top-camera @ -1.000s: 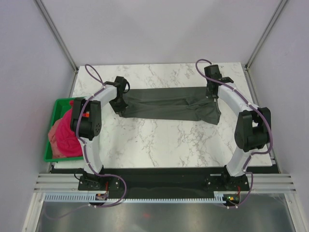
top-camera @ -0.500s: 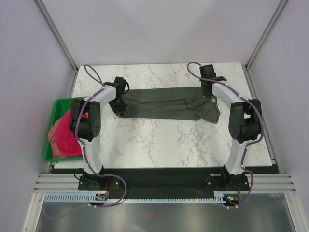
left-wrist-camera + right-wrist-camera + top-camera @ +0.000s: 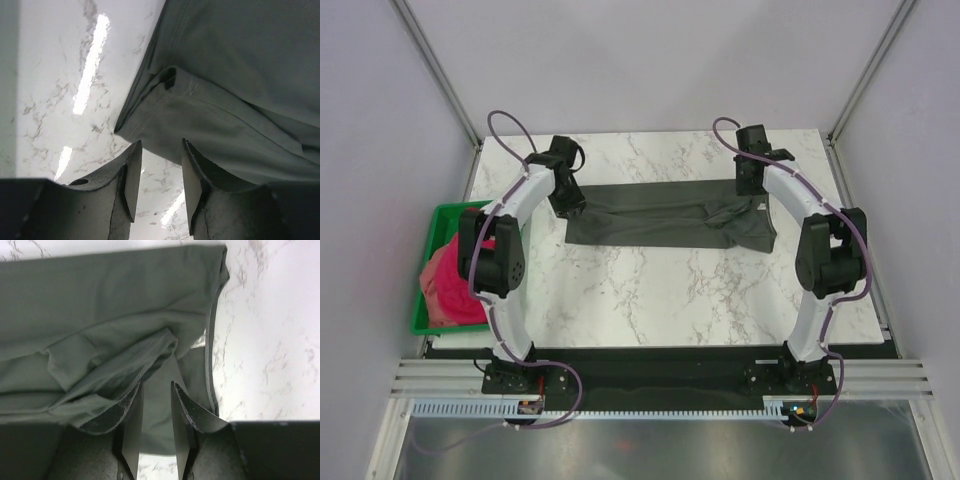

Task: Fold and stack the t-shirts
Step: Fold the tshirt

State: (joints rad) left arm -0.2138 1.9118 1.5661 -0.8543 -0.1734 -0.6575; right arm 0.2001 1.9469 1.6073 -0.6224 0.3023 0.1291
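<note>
A dark charcoal grey t-shirt [image 3: 670,212] lies folded into a long strip across the far half of the marble table. My left gripper [image 3: 568,200] hovers at the strip's left end. In the left wrist view this gripper [image 3: 161,145] is open, with bare marble between its fingers and the shirt's hem [image 3: 225,100] just past the tips. My right gripper [image 3: 752,185] is over the strip's right end. Seen from the right wrist, that gripper [image 3: 156,387] is open above the bunched sleeve folds [image 3: 100,315] and grips nothing. Pink t-shirt cloth [image 3: 450,282] lies heaped at the left.
A green plastic bin [image 3: 425,325] holding the pink heap hangs at the table's left edge, beside the left arm's elbow. Metal frame posts rise at the table's back corners. The table's near half [image 3: 660,295] shows bare marble.
Both grippers went from shut on the grey shirt's ends to open, letting the cloth go. The left gripper drew back toward the far left; the right gripper stayed at about the same height.
</note>
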